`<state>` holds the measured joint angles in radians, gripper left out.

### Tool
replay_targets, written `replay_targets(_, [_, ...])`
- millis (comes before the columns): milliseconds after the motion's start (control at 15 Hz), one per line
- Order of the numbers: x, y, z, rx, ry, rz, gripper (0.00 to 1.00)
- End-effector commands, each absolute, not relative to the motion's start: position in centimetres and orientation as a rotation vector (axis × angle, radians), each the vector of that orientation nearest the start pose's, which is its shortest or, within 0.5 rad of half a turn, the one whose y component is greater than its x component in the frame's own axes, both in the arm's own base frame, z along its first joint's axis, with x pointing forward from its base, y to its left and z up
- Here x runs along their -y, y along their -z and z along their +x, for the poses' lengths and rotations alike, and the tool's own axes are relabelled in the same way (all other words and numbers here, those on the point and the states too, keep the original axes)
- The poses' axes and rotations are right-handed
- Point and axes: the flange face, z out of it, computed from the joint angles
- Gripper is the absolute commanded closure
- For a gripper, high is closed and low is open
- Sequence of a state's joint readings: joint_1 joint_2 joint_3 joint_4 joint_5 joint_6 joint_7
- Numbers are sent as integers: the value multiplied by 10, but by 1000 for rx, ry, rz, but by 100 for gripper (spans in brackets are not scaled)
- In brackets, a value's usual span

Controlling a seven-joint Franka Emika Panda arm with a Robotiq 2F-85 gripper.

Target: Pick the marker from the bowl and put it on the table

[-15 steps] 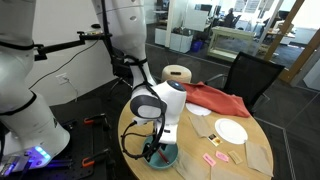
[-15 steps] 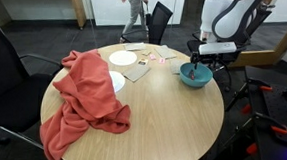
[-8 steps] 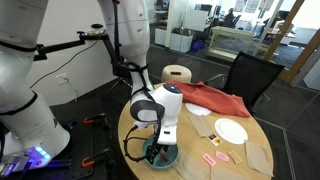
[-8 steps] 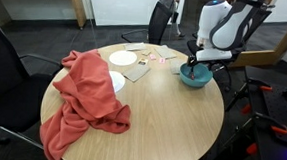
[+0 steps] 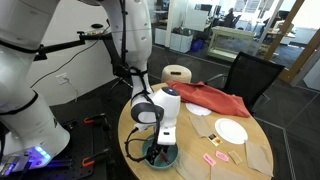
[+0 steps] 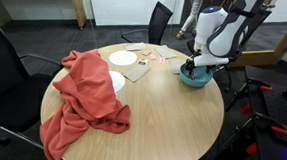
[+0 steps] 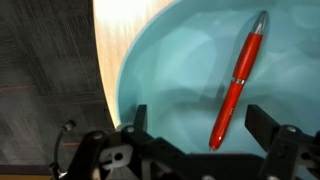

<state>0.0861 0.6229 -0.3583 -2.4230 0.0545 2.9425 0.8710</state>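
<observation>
The red marker [image 7: 237,83] lies slanted inside the teal bowl [image 7: 170,70] in the wrist view. My gripper [image 7: 200,125] is open just above it, and the marker's lower end sits between the two fingers, nearer the right one. In both exterior views the gripper [image 5: 155,150] [image 6: 190,66] reaches down into the bowl [image 5: 166,157] [image 6: 197,77] at the edge of the round tan table [image 6: 151,116]. The marker is partly visible in the second exterior view.
A red cloth [image 6: 83,91] covers part of the table [image 5: 240,160]. A white plate [image 5: 232,131] [image 6: 123,58], paper sheets and small pink pieces [image 5: 212,158] lie on the table. A black chair [image 5: 250,75] stands behind it.
The arm has come lower over the bowl, bringing the gripper down into it. The bowl and the other things have not moved.
</observation>
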Motion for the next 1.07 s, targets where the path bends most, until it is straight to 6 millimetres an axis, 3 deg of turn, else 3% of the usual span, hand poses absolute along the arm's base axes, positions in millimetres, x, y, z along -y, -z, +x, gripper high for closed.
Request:
replay_targets(0, [150, -65, 440, -1821, 43, -2823, 25])
replay_targets(67, [150, -63, 441, -1825, 44, -2825, 26])
replay_targets(467, [147, -60, 446, -1830, 50, -2824, 73])
replay_targets(733, [144, -69, 447, -1835, 60, -2811, 100])
replay_targets(1000, [139, -89, 443, -1836, 101, -2802, 96])
